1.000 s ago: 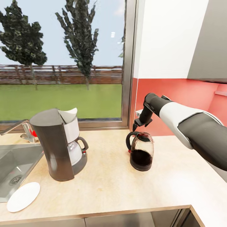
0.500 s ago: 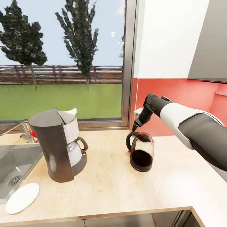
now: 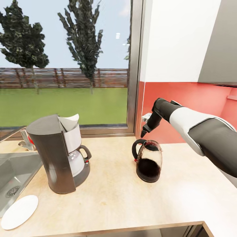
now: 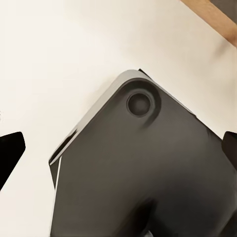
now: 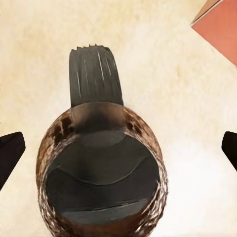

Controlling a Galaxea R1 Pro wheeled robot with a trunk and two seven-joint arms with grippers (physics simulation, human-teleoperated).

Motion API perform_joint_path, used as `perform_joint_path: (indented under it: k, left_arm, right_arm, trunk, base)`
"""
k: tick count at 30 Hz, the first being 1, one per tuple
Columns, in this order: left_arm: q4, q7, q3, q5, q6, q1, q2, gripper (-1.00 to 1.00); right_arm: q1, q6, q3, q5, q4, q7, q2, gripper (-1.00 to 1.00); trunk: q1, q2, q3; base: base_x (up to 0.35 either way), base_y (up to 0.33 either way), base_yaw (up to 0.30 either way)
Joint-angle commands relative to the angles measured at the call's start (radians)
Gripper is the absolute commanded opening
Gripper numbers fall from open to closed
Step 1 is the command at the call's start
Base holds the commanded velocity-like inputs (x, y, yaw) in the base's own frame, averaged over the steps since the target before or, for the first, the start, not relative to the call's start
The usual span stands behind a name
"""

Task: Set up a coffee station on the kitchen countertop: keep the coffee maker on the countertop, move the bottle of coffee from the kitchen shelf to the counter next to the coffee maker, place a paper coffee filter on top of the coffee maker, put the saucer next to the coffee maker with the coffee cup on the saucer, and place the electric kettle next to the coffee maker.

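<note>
The dark grey coffee maker (image 3: 56, 158) stands on the kitchen countertop (image 3: 112, 197), left of centre. A white cone-like piece (image 3: 71, 119) pokes up at its top and looks like the paper coffee filter. The glass electric kettle (image 3: 148, 161) stands to its right, upright, with its black handle toward the coffee maker. My right gripper (image 3: 144, 132) hovers open just above the kettle's handle. From above, the kettle (image 5: 101, 173) lies between the spread fingertips (image 5: 10, 153). The white saucer (image 3: 19, 206) lies at the counter's front left. My left gripper (image 4: 118, 148) is open. The bottle of coffee and the coffee cup are out of view.
A steel sink (image 3: 14, 171) with a faucet (image 3: 23, 137) is set in the counter at the left. A window (image 3: 65, 65) runs behind the counter, and a red wall (image 3: 184, 98) stands at the back right. The left wrist view shows a dark robot part (image 4: 143, 177).
The whole head view has shifted slightly, so the camera moved. The right gripper stays open just above the kettle's handle. The kettle, the coffee maker and the saucer have not moved.
</note>
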Motion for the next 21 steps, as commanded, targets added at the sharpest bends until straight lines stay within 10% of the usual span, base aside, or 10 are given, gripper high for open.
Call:
perform_joint_path:
  k: [1, 21]
  left_arm:
    - [-0.001, -0.002, 0.008, -0.002, -0.002, 0.0, -0.002, 1.0]
    - [0.007, -0.002, 0.009, 0.0, 0.0, 0.0, -0.004, 1.0]
  right_arm:
    - [0.006, -0.002, -0.006, 0.01, 0.002, 0.034, -0.001, 1.0]
    - [0.025, -0.009, -0.006, 0.014, 0.002, 0.051, -0.001, 1.0]
  trunk:
    - [0.0, -0.001, -0.002]
    - [0.073, -0.134, -0.061]
  base:
    - [0.0, 0.0, 0.0]
    - [0.0, 0.0, 0.0]
